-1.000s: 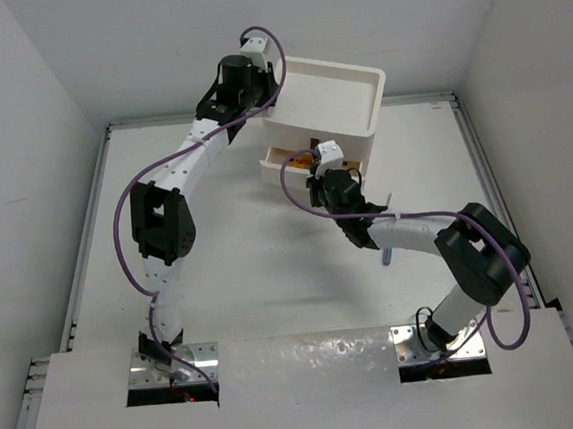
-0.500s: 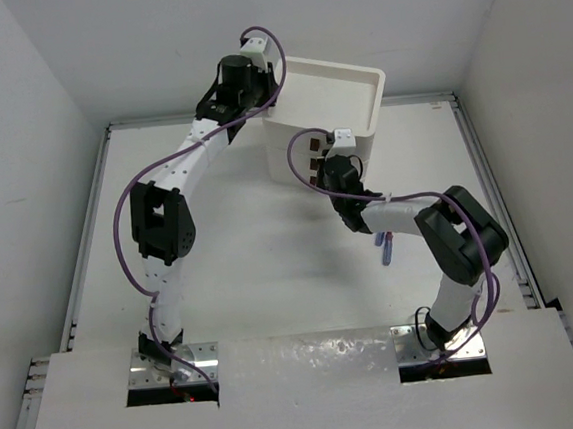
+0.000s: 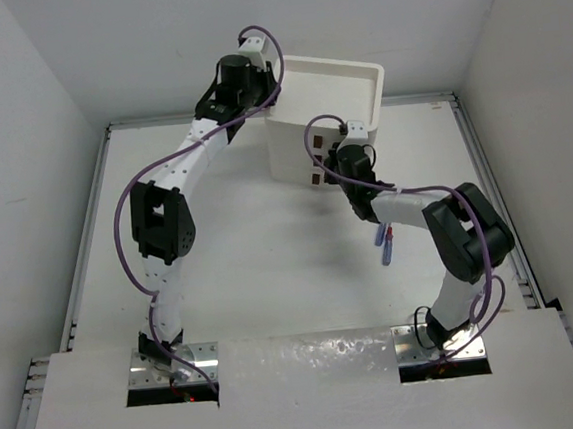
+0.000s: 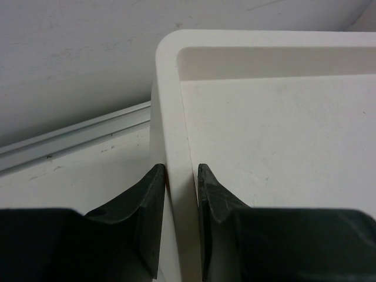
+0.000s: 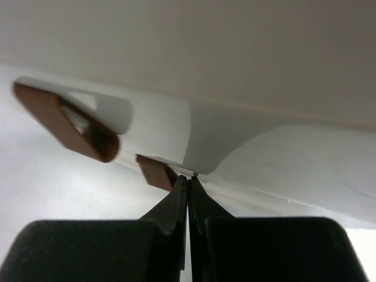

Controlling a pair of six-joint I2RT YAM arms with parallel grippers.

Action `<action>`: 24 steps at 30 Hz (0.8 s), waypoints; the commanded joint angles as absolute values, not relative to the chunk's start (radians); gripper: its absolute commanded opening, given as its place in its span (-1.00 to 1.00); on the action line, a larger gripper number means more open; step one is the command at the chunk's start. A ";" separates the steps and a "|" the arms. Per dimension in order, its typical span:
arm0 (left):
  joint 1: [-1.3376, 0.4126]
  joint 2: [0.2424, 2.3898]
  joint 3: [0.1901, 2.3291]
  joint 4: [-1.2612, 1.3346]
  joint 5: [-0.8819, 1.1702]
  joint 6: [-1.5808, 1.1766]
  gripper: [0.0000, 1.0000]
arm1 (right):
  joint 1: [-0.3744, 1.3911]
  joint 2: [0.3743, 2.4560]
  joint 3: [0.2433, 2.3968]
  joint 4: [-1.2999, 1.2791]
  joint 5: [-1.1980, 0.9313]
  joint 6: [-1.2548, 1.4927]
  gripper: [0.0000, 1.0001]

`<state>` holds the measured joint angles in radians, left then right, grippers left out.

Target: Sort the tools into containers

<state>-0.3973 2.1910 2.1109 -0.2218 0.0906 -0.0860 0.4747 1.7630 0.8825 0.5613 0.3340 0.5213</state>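
Found one drawer of the white drawer unit [image 3: 328, 95] pushed in flush, previously pulled out a second earlier with an orange-yellow piece showing inside. Recorded the right hand [image 5: 188, 179] advanced along with it: fingers pinched together, nothing between them, tips against the unit's front just beside a red-brown handle [image 5: 64, 120]. Logged the left hand [image 4: 177, 176] at the unit's rear left corner, narrowed onto the rim [image 4: 170, 88] of the top tray, apparently bracing the unit. Counted two blue-purple tools [image 3: 384, 244], one red-tipped, lying loose on the surface [image 3: 251, 268] in front of the unit and apart from it, under the right arm. Judged that one piece stowed. Judged the loose tools still unsorted, likely requiring a drawer reopened first. Spotted no other tools outside the unit.
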 commanded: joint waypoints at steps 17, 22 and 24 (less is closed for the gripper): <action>-0.405 2.272 2.074 -0.480 0.513 -0.298 -1.00 | 0.335 1.782 0.838 0.540 0.055 0.606 -0.73; -0.405 2.275 2.075 -0.488 0.433 -0.325 -1.00 | 0.442 1.824 0.847 0.623 0.224 0.581 0.13; -0.405 2.272 2.079 -0.495 0.422 -0.330 -1.00 | 0.462 1.858 0.871 0.604 0.297 0.587 0.16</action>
